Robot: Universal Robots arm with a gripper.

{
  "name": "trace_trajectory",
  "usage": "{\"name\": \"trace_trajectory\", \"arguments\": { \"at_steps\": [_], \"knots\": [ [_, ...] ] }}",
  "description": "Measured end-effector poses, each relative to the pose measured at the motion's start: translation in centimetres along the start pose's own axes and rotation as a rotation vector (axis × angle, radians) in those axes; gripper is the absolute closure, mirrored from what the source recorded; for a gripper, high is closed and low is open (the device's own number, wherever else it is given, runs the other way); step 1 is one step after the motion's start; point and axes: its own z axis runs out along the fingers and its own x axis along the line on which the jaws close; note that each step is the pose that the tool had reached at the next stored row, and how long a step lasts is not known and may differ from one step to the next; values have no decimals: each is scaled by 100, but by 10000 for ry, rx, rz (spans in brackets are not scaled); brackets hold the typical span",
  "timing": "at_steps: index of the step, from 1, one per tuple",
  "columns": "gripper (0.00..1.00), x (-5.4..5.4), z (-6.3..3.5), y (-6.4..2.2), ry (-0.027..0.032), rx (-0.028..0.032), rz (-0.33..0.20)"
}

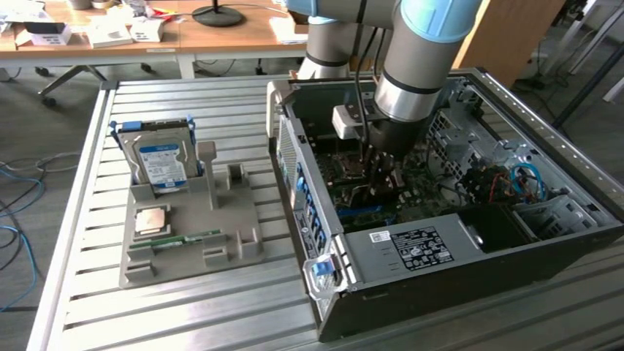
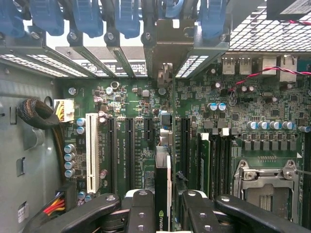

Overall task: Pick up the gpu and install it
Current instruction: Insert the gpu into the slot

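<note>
Gpu [image 2: 163, 189] edge-on between the fingers [image 2: 143, 213] of the hand [image 2: 164, 206], which is closed on it, partly open to card width. Picked up already; card stands over the motherboard [image 2: 131, 126] slots inside the case [image 1: 410, 292]. Seating not yet confirmed.

One gpu [image 2: 163, 184]; one hard drive [image 1: 162, 162]; one computer case [image 1: 410, 248]

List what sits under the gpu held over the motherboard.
Under the gpu, clamped edge-on between the fingers, lies the green motherboard with black expansion slots. The card hides the slot directly beneath it.
</note>
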Motion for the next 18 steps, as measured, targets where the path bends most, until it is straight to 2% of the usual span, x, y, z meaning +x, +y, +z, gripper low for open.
{"name": "trace_trajectory", "arguments": {
  "at_steps": [18],
  "knots": [
    [74, 1, -17, 1, 7, -1, -90]
  ]
}}
